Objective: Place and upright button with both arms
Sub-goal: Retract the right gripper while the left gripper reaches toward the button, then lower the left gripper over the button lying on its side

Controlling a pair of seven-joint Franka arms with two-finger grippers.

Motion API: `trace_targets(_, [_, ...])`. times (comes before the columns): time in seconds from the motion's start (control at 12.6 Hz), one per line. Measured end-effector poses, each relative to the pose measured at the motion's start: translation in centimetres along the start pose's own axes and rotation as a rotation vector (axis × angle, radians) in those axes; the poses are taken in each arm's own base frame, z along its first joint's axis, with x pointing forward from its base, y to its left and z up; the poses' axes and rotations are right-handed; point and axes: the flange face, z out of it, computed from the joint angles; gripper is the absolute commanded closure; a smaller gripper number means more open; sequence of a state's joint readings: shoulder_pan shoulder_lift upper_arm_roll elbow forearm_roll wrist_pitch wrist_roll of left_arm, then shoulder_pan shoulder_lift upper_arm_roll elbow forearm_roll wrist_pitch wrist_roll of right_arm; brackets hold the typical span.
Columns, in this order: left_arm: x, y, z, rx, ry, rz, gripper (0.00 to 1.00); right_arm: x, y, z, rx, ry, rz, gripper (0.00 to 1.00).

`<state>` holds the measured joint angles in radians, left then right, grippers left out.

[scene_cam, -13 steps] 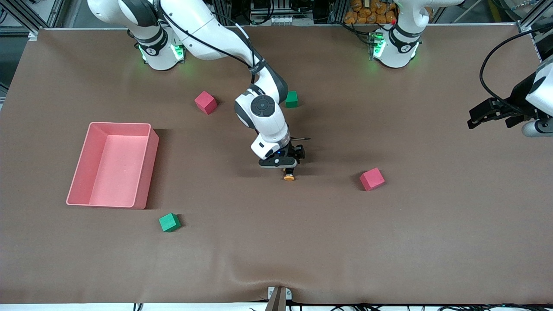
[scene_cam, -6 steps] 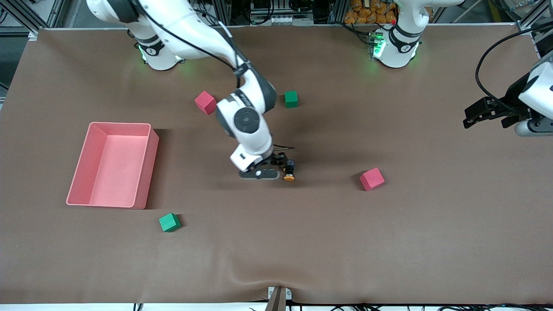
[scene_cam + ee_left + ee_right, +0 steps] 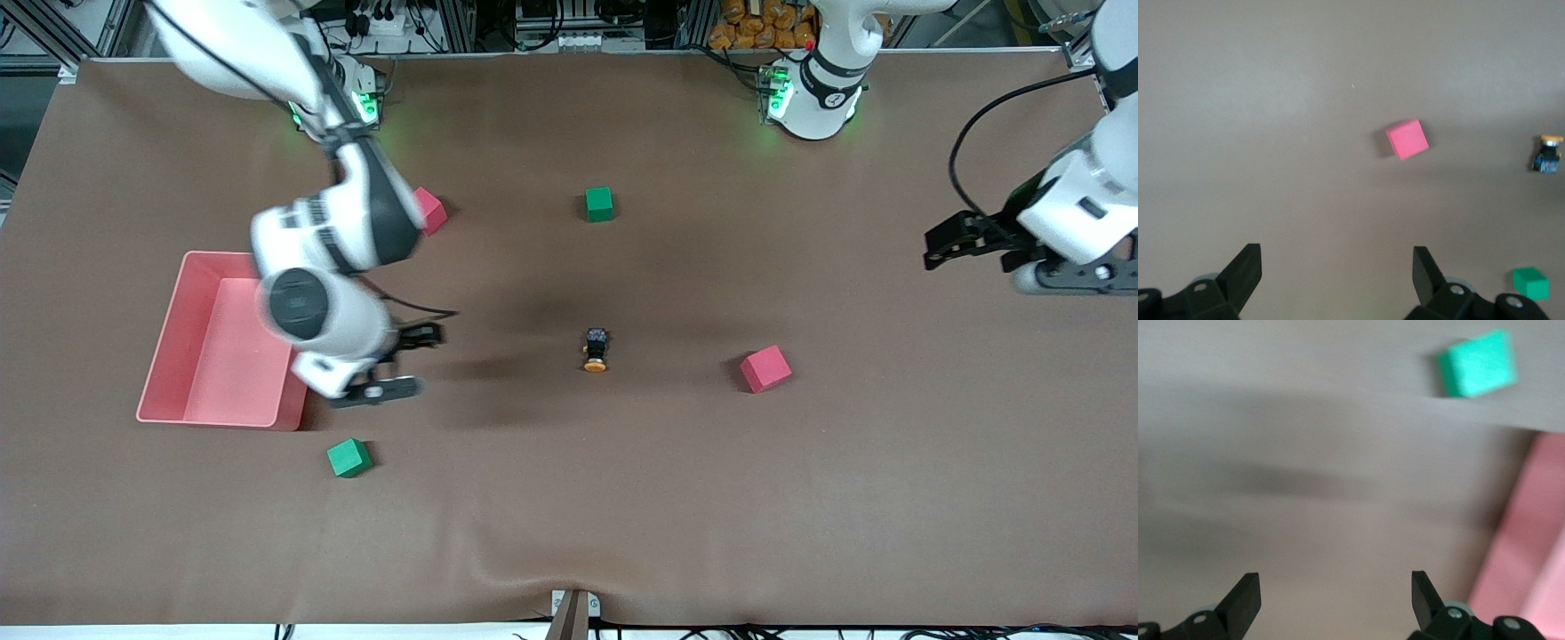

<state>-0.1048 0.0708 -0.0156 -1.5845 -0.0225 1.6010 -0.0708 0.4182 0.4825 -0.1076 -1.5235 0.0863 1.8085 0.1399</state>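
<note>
The button [image 3: 596, 349] lies alone on the brown table mat near its middle, its orange cap pointing toward the front camera and nothing touching it. It also shows small in the left wrist view as the button [image 3: 1545, 155]. My right gripper [image 3: 404, 363] hangs open and empty beside the pink bin, well away from the button toward the right arm's end. Its wrist view shows the right gripper [image 3: 1336, 590] with only mat between the jaws. My left gripper [image 3: 965, 242] is open and empty over the left arm's end of the table, seen too as the left gripper [image 3: 1337, 267].
A pink bin [image 3: 161, 342] stands toward the right arm's end. A red cube [image 3: 765, 368] sits beside the button toward the left arm's end. A green cube [image 3: 348, 458] lies near the bin's front corner. Another green cube [image 3: 599, 204] and a red cube [image 3: 433, 212] lie nearer the bases.
The right arm has swung away from the button toward the pink bin, leaving the button lying where it was. The left gripper has drifted slightly inward over the table.
</note>
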Motion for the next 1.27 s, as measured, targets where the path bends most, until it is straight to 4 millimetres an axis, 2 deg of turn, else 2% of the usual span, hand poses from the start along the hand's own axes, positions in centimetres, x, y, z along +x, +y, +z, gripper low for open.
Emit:
trace_targets(0.32, [1.0,3.5,3.5,0.004,-0.071,0.060,0.00,-1.9,10.6,1.2,-0.040,-0.057,0.093,0.00])
trace_targets(0.4, [1.4,3.8,4.5,0.005,-0.088,0.065,0.00,-2.5,13.2,0.7,-0.028,-0.056,0.090,0.00])
trace_targets(0.56, [2.1,4.9,6.7,-0.004,-0.126,0.077,0.00,-4.3,18.2,-1.7,-0.003,-0.037,0.081,0.00])
trace_targets(0.71, [3.2,8.2,9.1,-0.018,-0.159,0.062,0.00,-7.0,22.3,-4.2,0.020,-0.009,0.070,0.00])
trace_targets(0.95, [4.7,15.0,11.3,-0.007,-0.168,0.063,0.00,-11.1,25.6,-7.1,0.042,0.019,0.082,0.00])
trace_targets(1.11, [5.8,18.6,13.5,0.001,-0.180,0.043,0.00,-12.2,25.4,-9.4,0.045,0.026,0.077,0.00])
trace_targets(1.27, [6.9,22.8,17.1,0.005,-0.179,0.010,0.00,-13.0,25.0,-12.4,0.044,0.045,0.068,0.00])
